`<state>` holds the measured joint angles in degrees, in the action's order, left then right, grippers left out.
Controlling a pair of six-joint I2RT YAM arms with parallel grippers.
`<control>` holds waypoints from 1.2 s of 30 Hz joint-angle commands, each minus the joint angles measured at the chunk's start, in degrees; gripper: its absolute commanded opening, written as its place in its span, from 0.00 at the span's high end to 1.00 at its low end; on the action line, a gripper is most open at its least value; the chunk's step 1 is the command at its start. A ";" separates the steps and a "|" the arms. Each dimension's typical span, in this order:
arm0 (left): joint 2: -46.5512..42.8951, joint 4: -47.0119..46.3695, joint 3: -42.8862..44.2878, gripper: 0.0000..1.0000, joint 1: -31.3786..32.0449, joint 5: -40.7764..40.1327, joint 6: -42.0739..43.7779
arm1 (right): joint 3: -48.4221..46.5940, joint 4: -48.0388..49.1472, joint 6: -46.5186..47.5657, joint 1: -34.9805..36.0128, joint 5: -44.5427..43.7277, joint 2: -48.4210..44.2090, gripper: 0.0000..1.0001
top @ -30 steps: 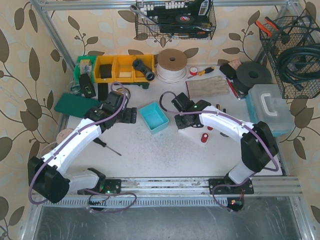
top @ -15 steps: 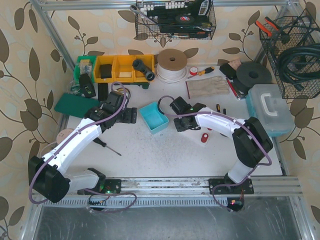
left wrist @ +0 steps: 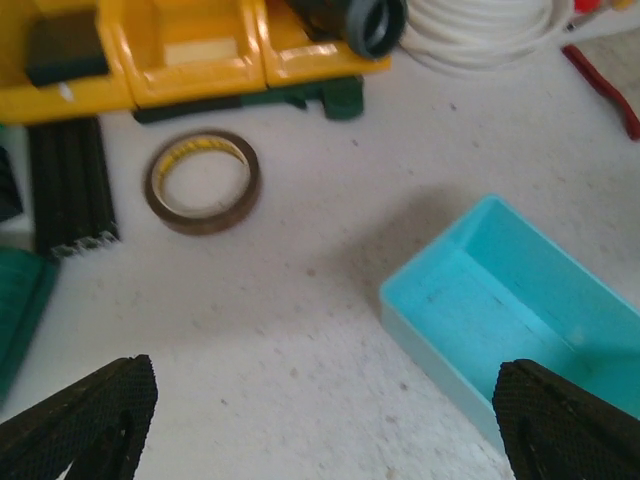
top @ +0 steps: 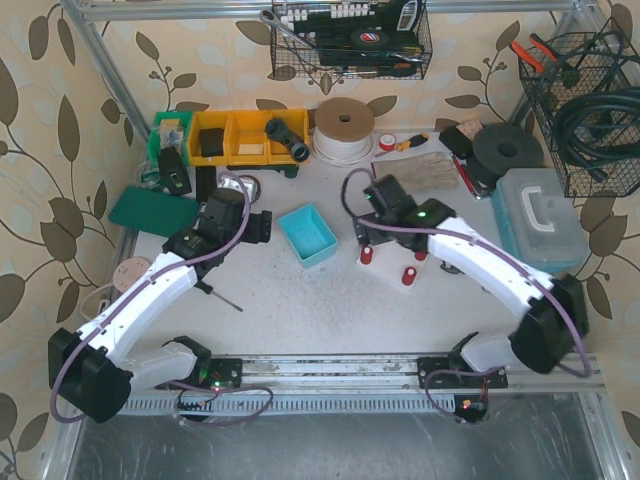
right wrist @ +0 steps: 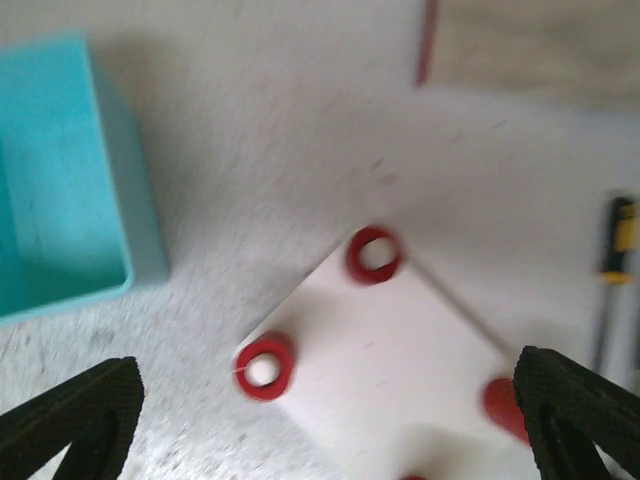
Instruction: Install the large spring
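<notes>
One second on, the right gripper (right wrist: pixel 325 425) had swung away from the teal bin (right wrist: pixel 60 190) and hung above a white plate (right wrist: pixel 400 340) set with red posts (right wrist: pixel 374 254). Its jaws stood wide apart, empty and touching nothing. The left gripper (left wrist: pixel 325 420) had shifted only slightly. It was also spread wide with nothing between its fingers, over bare table near the bin and a roll of tape (left wrist: pixel 202 180). The large spring could not be made out in any view.
</notes>
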<state>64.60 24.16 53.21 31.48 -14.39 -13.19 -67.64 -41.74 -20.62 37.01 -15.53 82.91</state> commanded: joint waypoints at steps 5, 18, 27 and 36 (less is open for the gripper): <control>1.02 -13.70 -1.46 0.04 -2.28 -18.29 15.17 | 7.82 15.61 17.23 -8.68 -11.02 -16.11 0.00; 6.11 -37.52 -17.23 0.04 -22.79 -7.62 11.60 | 35.65 52.91 32.33 -29.61 -7.22 -20.29 0.00; 12.32 -48.16 -21.54 0.04 -26.66 -19.18 9.36 | 41.74 67.69 28.14 -35.16 0.95 -11.91 0.00; 15.50 -59.08 -28.24 0.04 -28.08 -5.54 15.31 | 41.63 76.99 23.09 -38.80 5.32 -1.45 0.00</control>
<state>79.24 -24.08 28.88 4.29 -25.65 -0.38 -26.50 28.42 5.17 -1.02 -14.28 79.55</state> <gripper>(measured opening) 0.964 0.991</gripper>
